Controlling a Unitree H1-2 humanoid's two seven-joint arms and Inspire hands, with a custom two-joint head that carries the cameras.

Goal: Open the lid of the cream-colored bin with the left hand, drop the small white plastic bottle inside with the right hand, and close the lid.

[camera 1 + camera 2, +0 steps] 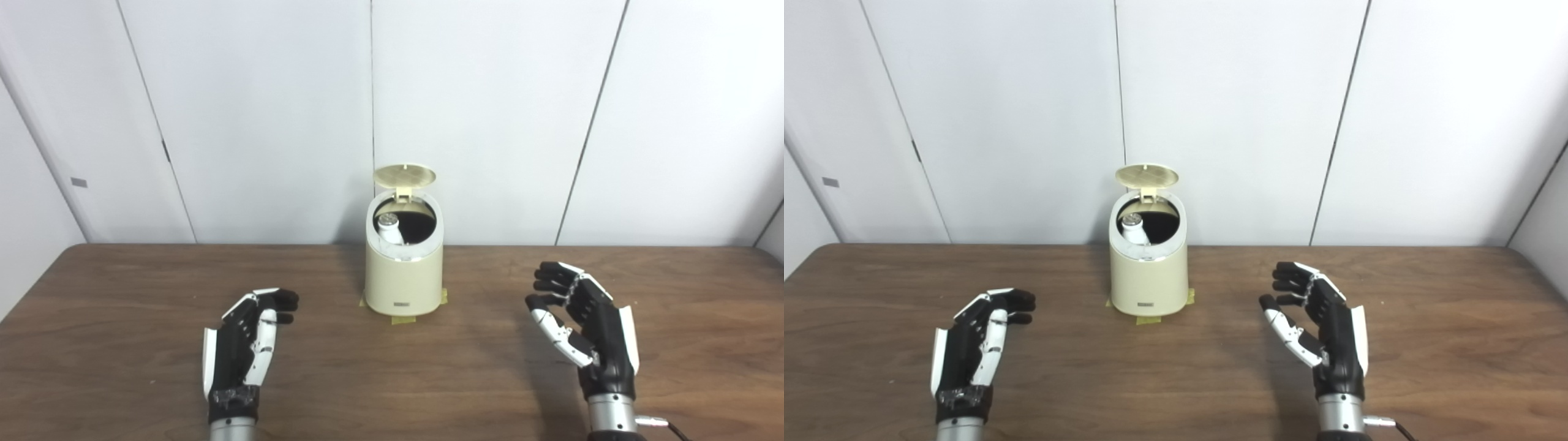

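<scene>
Bottle (pixel 388 228) inside open bin (pixel 404 282), between robot hands

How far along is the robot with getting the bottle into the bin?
Done: the lid stands open and the small white plastic bottle sits inside the cream-colored bin. In hand: nothing; the left hand and right hand are both open over the table, apart from the bin. Left: closing the lid.
</scene>
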